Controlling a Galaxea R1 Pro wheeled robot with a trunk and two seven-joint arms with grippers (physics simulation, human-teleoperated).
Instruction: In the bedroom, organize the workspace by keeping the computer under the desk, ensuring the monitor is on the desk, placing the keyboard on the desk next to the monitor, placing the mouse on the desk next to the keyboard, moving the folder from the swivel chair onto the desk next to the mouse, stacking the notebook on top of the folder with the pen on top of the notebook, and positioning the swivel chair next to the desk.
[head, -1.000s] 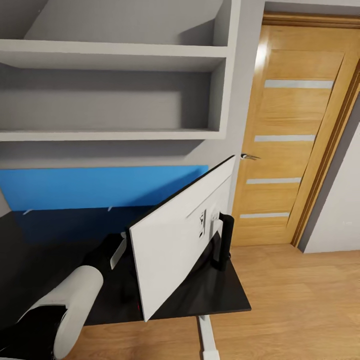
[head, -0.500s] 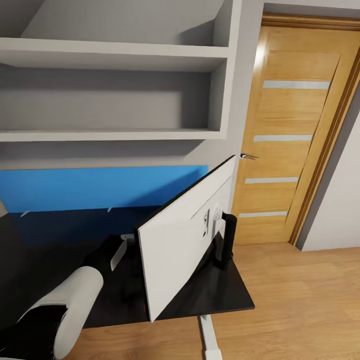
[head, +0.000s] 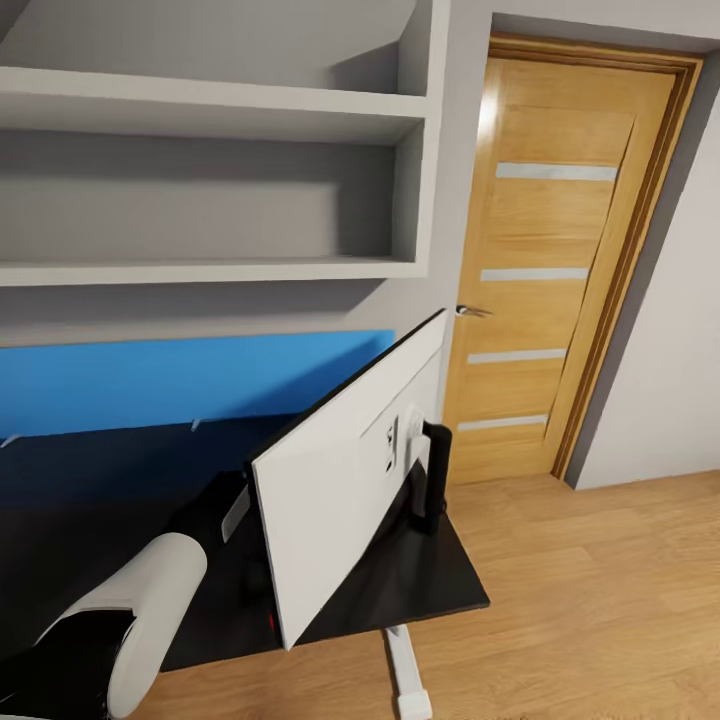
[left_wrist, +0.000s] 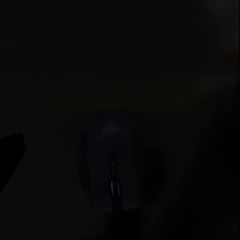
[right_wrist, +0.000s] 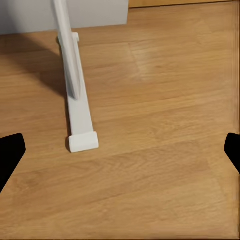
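The monitor (head: 340, 490) stands on the right end of the desk (head: 100, 510), white back toward me, on its black stem (head: 432, 480). My left arm (head: 150, 610) reaches from the lower left across the black top, and its hand goes out of sight behind the screen. The left wrist view is very dark: a dim rounded mouse (left_wrist: 117, 165) lies ahead of my left gripper (left_wrist: 120, 160), one fingertip (left_wrist: 10, 155) at the frame's edge, fingers spread wide. My right gripper (right_wrist: 120, 155) hangs open over the wooden floor with nothing in it.
A bright blue panel (head: 180, 385) backs the desk, under grey wall shelves (head: 200, 270). A wooden door (head: 550, 260) stands to the right. The desk's white leg and foot (right_wrist: 75, 90) rest on the wooden floor (head: 600, 600) close to my right hand.
The whole head picture has slid left, so the camera has turned rightward. The monitor and desk keep almost the same relation. My left arm has not visibly moved.
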